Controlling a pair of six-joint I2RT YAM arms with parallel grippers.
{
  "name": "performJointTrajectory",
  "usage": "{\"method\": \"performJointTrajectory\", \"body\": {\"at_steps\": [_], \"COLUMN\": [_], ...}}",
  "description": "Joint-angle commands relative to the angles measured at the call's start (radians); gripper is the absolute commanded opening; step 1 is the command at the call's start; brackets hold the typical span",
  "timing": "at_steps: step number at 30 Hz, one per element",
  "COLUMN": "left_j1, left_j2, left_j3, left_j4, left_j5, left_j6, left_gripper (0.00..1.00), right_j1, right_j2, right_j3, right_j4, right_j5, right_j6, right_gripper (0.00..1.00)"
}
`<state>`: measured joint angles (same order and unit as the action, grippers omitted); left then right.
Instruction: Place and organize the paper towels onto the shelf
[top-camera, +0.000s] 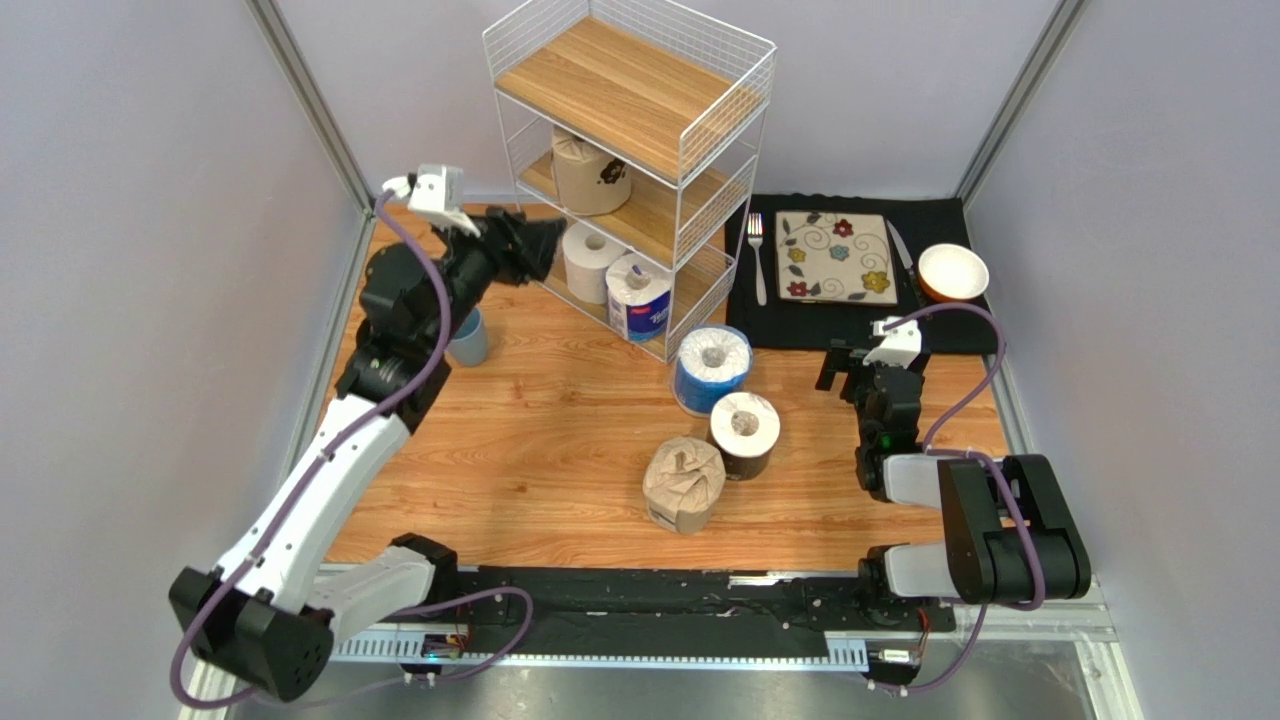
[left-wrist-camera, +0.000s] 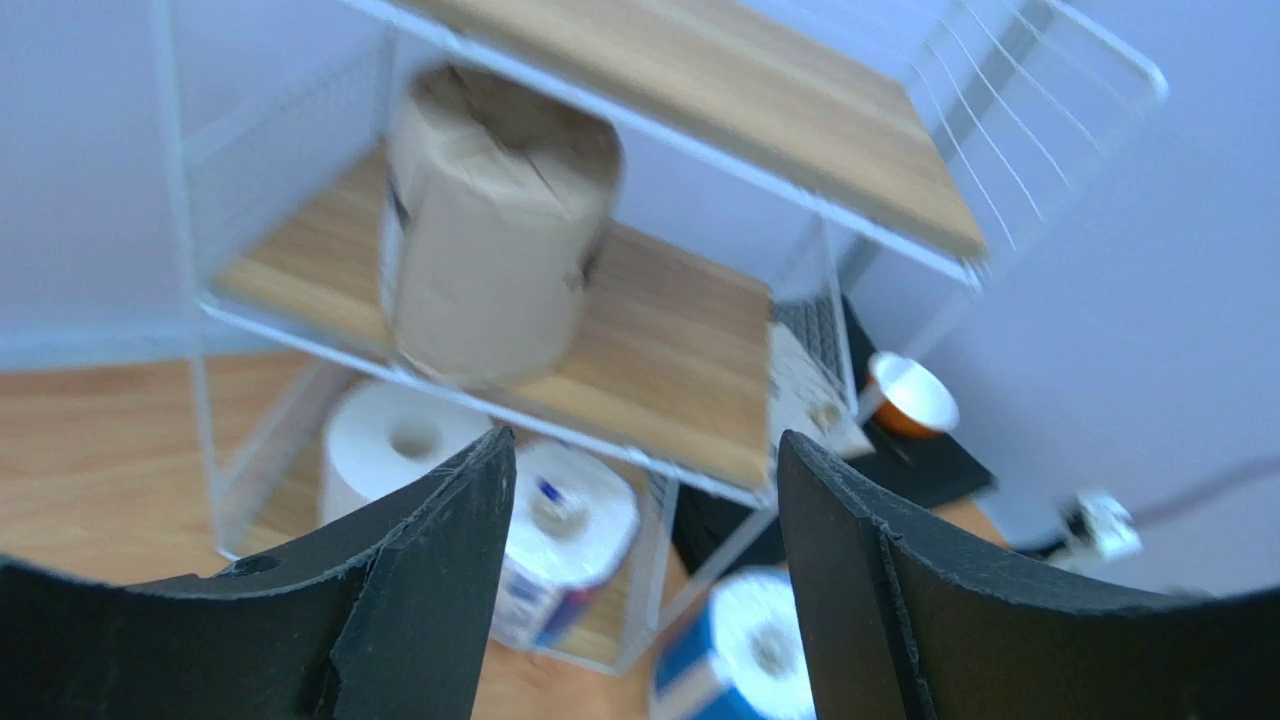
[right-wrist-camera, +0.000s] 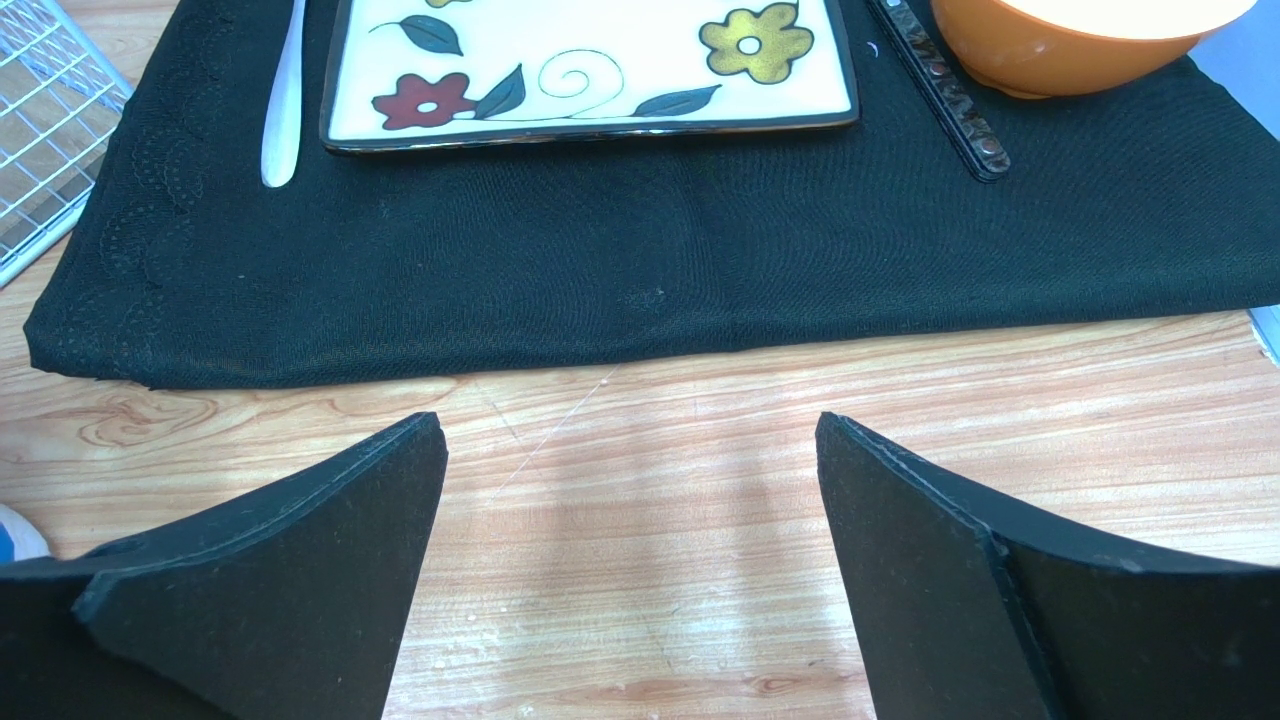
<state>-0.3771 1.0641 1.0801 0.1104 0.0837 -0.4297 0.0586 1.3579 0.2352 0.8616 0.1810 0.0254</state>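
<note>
Your L fingers (left-wrist-camera: 436, 555) stand apart, empty, facing the shelf (top-camera: 624, 83) w/ tan roll (left-wrist-camera: 496, 225) on mid tier; your R fingers (right-wrist-camera: 301, 555) spread wide over tabletop (right-wrist-camera: 631, 570).

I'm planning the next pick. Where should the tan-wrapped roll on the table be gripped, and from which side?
Take the tan-wrapped roll across its round side wall, probably coming from the near side. It stands on end, its top is bunched paper, and the dark-wrapped roll crowds its far right.
</note>
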Motion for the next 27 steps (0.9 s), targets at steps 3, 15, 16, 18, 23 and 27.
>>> {"method": "performJointTrajectory", "body": {"at_steps": [3, 15, 16, 18, 23, 27], "left_j1": [-0.161, -0.487, -0.491, -0.502, -0.536, -0.546], "left_j2": [-0.131, 0.000, 0.013, 0.026, 0.076, 0.106], "left_j3": [-0.325, -0.471, -0.473, -0.476, -0.482, -0.486], "left_j4": [-0.004, -0.023, -0.023, -0.015, -0.005, 0.024], "left_j5": [0.181, -0.030, -0.030, -0.015, -0.010, 0.007], "left_j6": [-0.126, -0.049, -0.047, -0.050, -0.050, -0.060], "left_gripper": [0.76, 0.79, 0.79, 0.79, 0.79, 0.79], "right_j1": [0.001, 0.003, 0.003, 0.001, 0.003, 0.003], "right_j2": [-0.011, -0.014, -0.013, -0.013, -0.013, -0.013], "right_j3": [0.024, 0.024, 0.026, 0.026, 0.024, 0.024], "right_j4": [0.027, 0.027, 0.027, 0.027, 0.027, 0.027], "right_j5": [0.005, 0.005, 0.005, 0.005, 0.005, 0.005], "right_j6": [-0.005, -0.004, -0.005, -0.007, -0.005, -0.005], "right_gripper": [0.99, 0.99, 0.99, 0.99, 0.99, 0.99]}}
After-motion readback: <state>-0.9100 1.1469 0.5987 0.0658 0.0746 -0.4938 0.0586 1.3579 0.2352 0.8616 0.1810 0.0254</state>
